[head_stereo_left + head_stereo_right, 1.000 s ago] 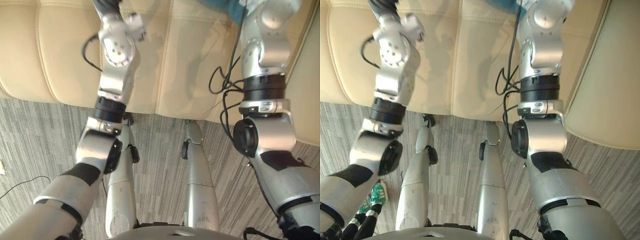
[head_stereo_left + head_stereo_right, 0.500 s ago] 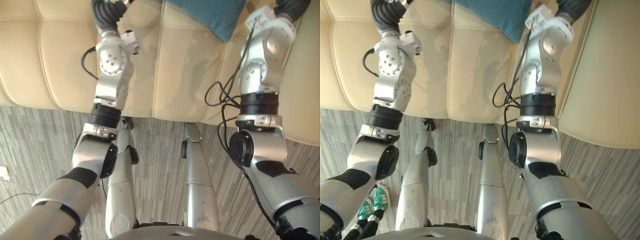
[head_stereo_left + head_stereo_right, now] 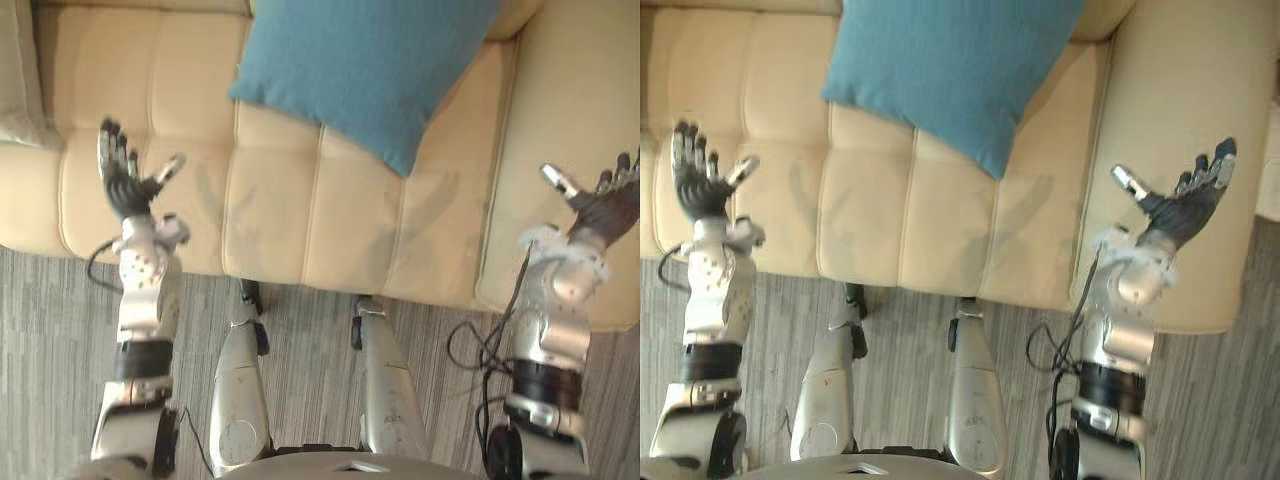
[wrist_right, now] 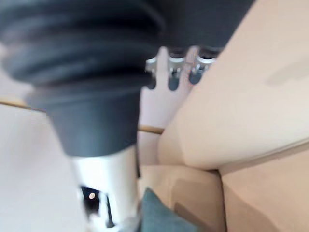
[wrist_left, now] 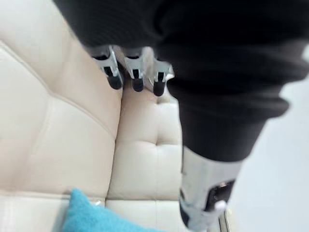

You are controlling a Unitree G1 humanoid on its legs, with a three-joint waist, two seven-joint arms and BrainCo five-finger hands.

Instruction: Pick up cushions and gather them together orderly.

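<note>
Our left hand (image 3: pixel 125 182) and right hand (image 3: pixel 600 205) hold fingers wide, empty; we should flank the teal cushion (image 3: pixel 370 70) evenly.

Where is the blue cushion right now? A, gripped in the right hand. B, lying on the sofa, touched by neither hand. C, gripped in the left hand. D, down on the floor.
B: the blue cushion lies on the cream sofa, while the left hand and the right hand are held out to either side of it with fingers open, holding nothing.
</note>
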